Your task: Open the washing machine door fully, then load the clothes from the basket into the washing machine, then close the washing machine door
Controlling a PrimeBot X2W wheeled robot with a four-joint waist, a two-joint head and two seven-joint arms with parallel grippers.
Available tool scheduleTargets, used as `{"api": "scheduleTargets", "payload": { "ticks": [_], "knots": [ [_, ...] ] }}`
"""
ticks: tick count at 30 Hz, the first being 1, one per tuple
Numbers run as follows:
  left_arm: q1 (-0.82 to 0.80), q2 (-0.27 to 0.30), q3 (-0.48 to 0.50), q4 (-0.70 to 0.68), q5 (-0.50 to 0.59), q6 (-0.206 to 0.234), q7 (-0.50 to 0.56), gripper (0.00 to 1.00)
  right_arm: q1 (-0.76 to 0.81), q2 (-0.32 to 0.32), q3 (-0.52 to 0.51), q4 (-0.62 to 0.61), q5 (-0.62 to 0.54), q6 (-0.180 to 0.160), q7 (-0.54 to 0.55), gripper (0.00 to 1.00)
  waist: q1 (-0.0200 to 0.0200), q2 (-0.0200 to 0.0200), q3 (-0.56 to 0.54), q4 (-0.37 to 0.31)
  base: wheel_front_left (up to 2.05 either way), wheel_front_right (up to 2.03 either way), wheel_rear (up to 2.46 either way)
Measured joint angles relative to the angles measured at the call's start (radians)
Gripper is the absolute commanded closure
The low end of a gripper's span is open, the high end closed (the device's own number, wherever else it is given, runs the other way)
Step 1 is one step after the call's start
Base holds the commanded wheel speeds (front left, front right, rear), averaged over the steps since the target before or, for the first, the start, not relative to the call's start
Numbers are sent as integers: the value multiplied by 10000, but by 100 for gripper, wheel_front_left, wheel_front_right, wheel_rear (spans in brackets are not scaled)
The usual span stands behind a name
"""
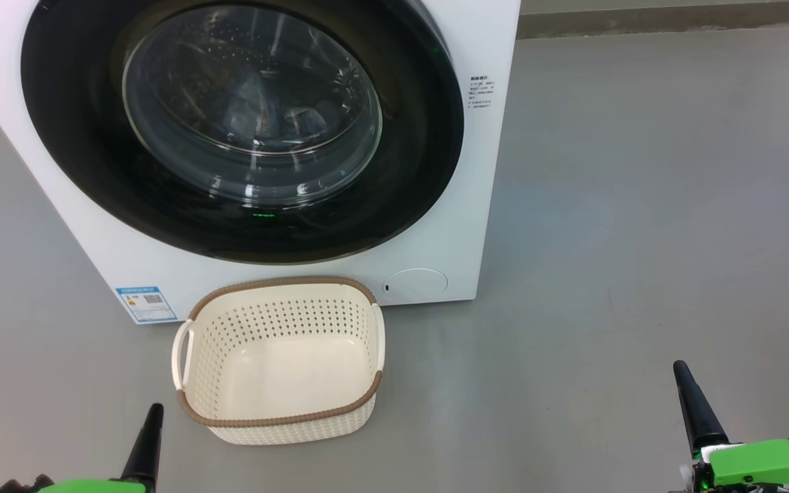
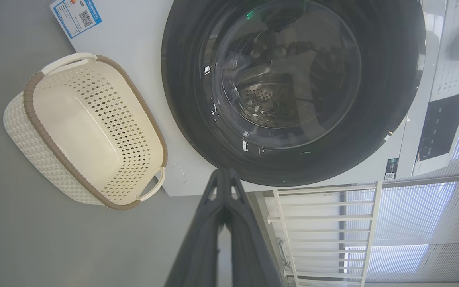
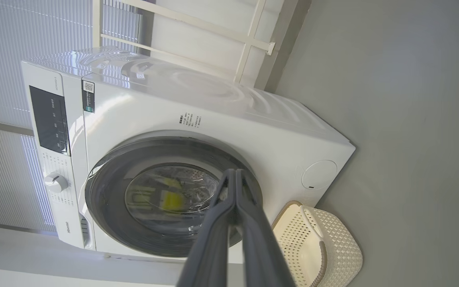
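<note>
Open grey floor (image 1: 641, 205) R of the washing machine (image 1: 463, 226) and betw. me and the basket (image 1: 278, 419), which sits upright just in front of the machine's lower edge, long axis parallel to the front, handles at L and R ends. The washing machine door (image 1: 422, 137) lies shut, facing me, top cut off in head view; glare on the glass hides what's in the drum. My left claw (image 2: 223, 172) and right claw (image 3: 235, 172) are both pinched closed, holding nothing.
</note>
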Motion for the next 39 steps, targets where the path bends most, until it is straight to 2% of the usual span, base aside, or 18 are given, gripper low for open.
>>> {"api": "scheduleTargets", "payload": {
  "ticks": [22,39],
  "knots": [
    [-383,10,107,134,-2299,-31,619,100,-219,21,-48,44,2617,-27,619,100,0,0,52,79,0,0,0],
    [-386,10,111,136,-2299,-31,619,100,-221,23,-50,48,2671,-27,619,100,0,0,52,79,0,0,0]
  ]
}}
